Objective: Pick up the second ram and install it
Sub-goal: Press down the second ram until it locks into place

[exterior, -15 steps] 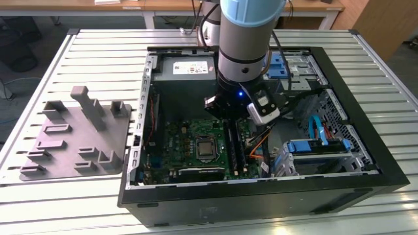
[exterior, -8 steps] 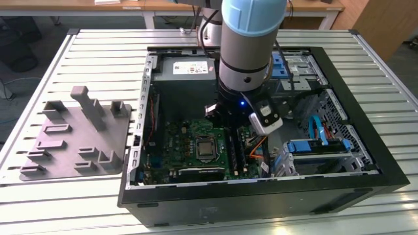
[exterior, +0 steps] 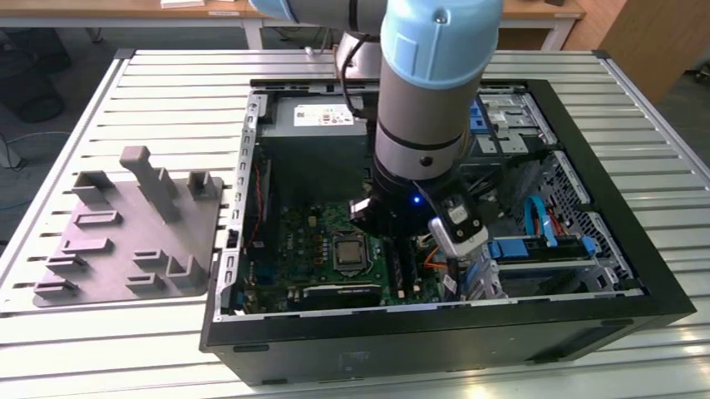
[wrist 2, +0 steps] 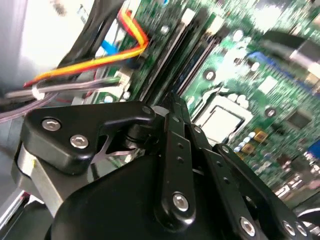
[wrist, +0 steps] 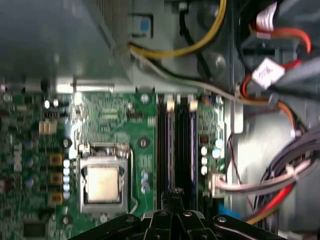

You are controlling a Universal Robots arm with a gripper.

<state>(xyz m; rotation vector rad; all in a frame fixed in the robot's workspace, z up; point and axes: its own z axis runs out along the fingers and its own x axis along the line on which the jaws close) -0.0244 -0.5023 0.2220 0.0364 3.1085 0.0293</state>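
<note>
While lowered into the computer case [exterior: 444,337], gripper [wrist: 172,196]: jaws drawn narrow, close to touching, tips aimed down at the memory slots [wrist: 162,150]
Second ram [wrist: 176,150]: judged to be the dark strip lying edge-on along the slots, directly in line with the fingertips; not pinched; cannot tell whether partly seated or fully home
Location on board: motherboard [wrist: 115,125], slots just beside the processor socket [wrist: 102,182], on the side nearer the cable bundle [wrist: 270,185]
Fixture plate [exterior: 111,249]: grey, outside the case at the exterior view's left, well apart from the gripper; no stick seen on its posts
Weight (judged): light, no strain on the arm
Stiffness (judged): rigid along its length, but thin enough to flex or crack if twisted or pushed off-axis
Surface (judged): smooth board faces, slippery under smooth pads; chips give slight relief
Fragility (judged): high; contact edge and chips not to be squeezed or scraped
Hold point (judged): across the two flat faces near mid-length, along the upper edge, contact edge left free
Seating note (judged): pressure straight down, evenly spread, stick kept upright and parallel to its slot
</note>
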